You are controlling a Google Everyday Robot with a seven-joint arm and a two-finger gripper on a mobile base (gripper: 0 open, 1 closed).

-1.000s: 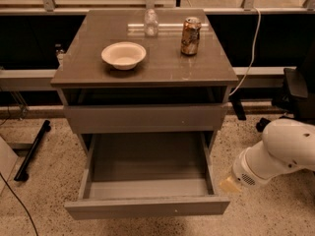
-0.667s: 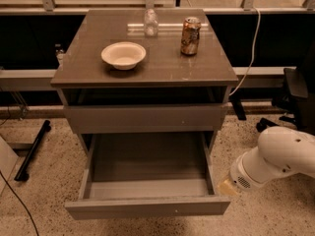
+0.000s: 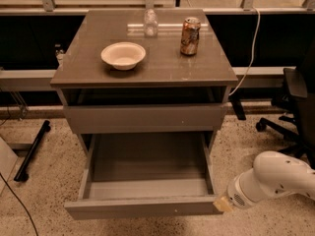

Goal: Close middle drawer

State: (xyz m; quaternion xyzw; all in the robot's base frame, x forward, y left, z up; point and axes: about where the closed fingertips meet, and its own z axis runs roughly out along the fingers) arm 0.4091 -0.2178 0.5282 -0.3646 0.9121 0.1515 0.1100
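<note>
Cabinet [image 3: 63, 100] of grey panels stands on a speckled floor [image 3: 44, 200], its tabletop [image 3: 162, 70] wide and square-edged, with a dark gap just under the overhang. The middle drawer [image 3: 142, 208] is the lowest and nearest part of it. It stands far out of the carcass toward the camera, with the long axis of its front panel running left to right and the flat front facing the viewer. A tiny pale speck sits right of centre on that panel, and the deep grey box behind it shows its bare bottom and both side walls reaching back between the cabinet's side posts. Above it a taller drawer front [image 3: 142, 118] sits only slightly forward of the frame, overhanging the rear of the open box. The white robot arm [image 3: 280, 178] comes in low from the right edge, and behind it stands a black office chair [image 3: 295, 102], so the right side is crowded. To the left of the drawer is open floor as far as a black bar [image 3: 32, 151] lying on the ground. On the tabletop a pale bowl [image 3: 123, 55] sits left of centre, a drink can [image 3: 190, 36] stands upright to the right, and a small clear bottle [image 3: 150, 23] stands near the back edge, all well apart. The tool [image 3: 222, 204] is at the right end of the drawer's front panel, touching or just beside its corner, and I cannot tell whether it is wide or narrow.
</note>
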